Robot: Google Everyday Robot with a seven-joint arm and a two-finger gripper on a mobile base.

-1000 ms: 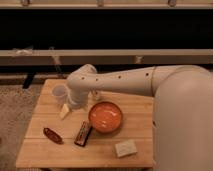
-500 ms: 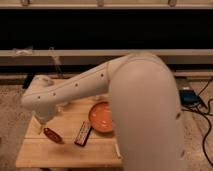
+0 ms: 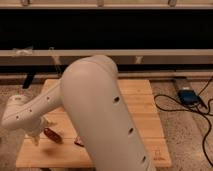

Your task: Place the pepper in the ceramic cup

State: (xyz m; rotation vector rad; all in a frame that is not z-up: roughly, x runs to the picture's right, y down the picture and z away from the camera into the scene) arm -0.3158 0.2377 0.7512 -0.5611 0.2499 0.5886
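Wooden table (image 3: 142, 107) stands before a dark wall, largely hidden by the white arm (image 3: 100, 110). The gripper (image 3: 36, 134) hangs low over it; it is open. The pepper (image 3: 52, 135) lies on the table just right of the gripper.

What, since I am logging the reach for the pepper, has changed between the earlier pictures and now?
The arm swung from the back of the table forward and toward the picture's left. The gripper has come down to the front left corner, right beside the pepper. No grasp is visible. The pepper lies where it was. The arm's bulk now hides the ceramic cup and the orange bowl.
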